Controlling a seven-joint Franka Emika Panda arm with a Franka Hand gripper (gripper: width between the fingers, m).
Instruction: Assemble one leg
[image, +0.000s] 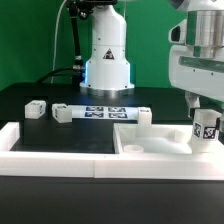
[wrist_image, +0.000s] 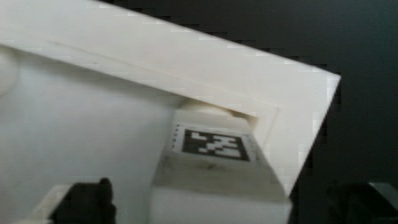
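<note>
Over the black table (image: 60, 135), gripper (image: 205, 131) open around the leg (image: 208, 130).

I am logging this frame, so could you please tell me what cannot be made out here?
- Gripper's full shape: exterior view's edge crops it; wrist view shows only blurred fingertips.
- Tags on the small white legs at the exterior view's left: too small to read.

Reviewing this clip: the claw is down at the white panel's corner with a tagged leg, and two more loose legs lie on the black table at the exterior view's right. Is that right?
Wrong side. In the exterior view the two loose legs lie toward that view's left. The claw is indeed at the white panel corner with the tagged leg.
</note>
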